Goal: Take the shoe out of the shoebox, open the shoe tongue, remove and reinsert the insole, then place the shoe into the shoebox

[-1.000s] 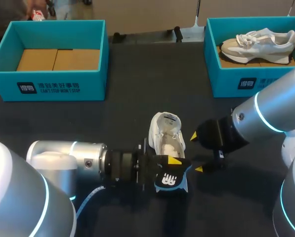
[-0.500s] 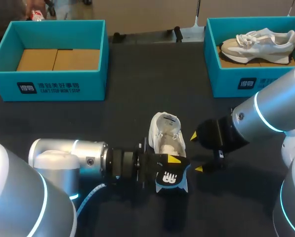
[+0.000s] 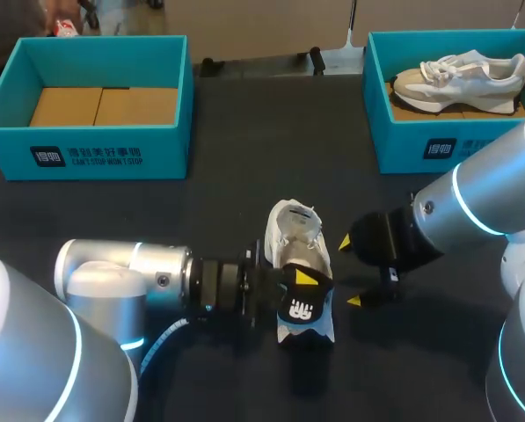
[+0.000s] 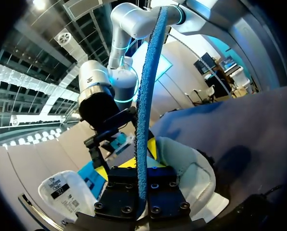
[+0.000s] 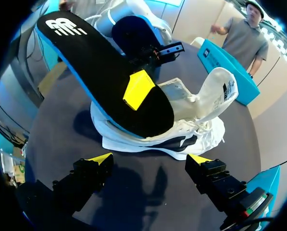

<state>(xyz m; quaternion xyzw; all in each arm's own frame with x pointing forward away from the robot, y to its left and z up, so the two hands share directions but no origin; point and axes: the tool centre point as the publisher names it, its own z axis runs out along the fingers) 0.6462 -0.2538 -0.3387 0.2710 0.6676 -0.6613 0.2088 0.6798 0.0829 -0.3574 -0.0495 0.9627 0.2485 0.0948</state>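
Insole (image 3: 302, 312) removal looks done to us: our left gripper (image 3: 304, 290) pinches it above the shoe (image 3: 290, 251) at near middle, tongue (image 3: 297, 214) open, right gripper (image 3: 350, 271) spread just right; reinserting and boxing remain.

A dark table (image 3: 244, 149) spreads across the head view. At its far right corner stands a teal box (image 3: 403, 145), open at the top, with a dark label on the front wall. Inside lies 1 grey and white sneaker (image 3: 460, 79) on its side, toe toward the left wall, laces loose. Brown cardboard (image 3: 403, 110) shows under it at both ends. Along the table's far edge sit 2 small black fittings (image 3: 207, 63), well apart, and just beside the right one a pale grey piece (image 3: 341, 60), possibly a flat plate.
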